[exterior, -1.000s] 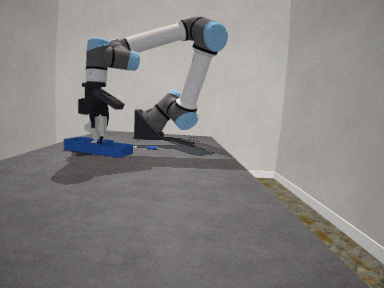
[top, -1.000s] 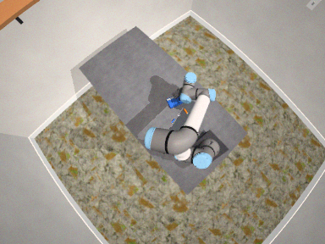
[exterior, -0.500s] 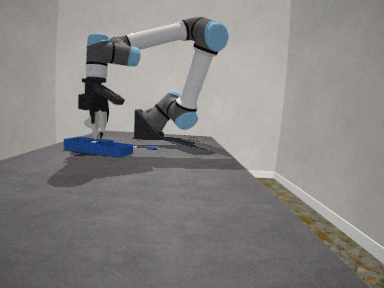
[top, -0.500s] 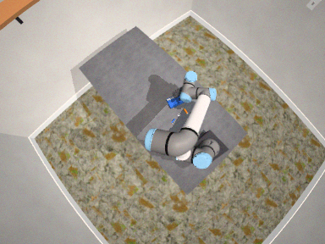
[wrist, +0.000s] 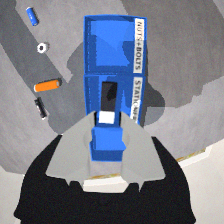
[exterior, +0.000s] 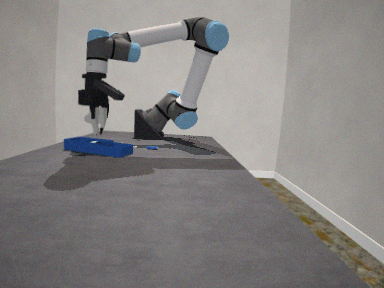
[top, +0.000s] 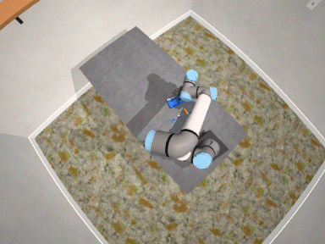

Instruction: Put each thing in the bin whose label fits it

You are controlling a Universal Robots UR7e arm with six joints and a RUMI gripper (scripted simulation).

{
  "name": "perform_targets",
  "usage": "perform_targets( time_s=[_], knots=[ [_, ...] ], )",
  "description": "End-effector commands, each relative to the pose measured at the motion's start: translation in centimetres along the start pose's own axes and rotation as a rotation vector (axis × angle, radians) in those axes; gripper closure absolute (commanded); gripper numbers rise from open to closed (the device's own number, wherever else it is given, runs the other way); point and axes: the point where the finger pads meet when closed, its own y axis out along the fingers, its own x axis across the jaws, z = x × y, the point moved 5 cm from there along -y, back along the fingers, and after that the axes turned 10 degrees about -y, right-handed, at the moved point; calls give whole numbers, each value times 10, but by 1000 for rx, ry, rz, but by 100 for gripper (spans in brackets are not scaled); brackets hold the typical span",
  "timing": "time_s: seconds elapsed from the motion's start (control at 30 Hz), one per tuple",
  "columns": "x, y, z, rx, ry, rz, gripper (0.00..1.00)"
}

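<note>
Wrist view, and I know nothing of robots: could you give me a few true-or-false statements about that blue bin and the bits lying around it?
1. The gripper hangs above the blue bin. True.
2. One bin label reads NUTS+BOLTS. True.
3. The orange thing lies inside the bin. False: it lies on the table beside the bin.
4. The bin has tipped onto its side. False: it sits flat, open side up.
</note>
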Motion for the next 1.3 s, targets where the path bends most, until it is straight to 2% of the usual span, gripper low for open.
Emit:
perform_targets(
  time_s=[0.0,0.1,0.2,0.5,0.57,0.6,0.77,1.07,1.13,1.17,1.27],
  knots=[
    [0,-2,0,-1,0,-1,82],
    [0,-2,0,-1,0,-1,82],
    [-16,-3,18,0,150,-1,82],
    [-66,-8,74,6,403,3,82],
    [-66,-8,74,6,403,3,82],
    [-72,-8,80,7,483,4,82],
    [-96,-10,108,10,613,7,82],
    [-101,-10,113,10,866,6,82],
    [-101,-10,113,10,866,6,82],
    [-101,-10,113,7,946,3,82],
    [-100,-10,112,3,1018,1,82]
  ],
)
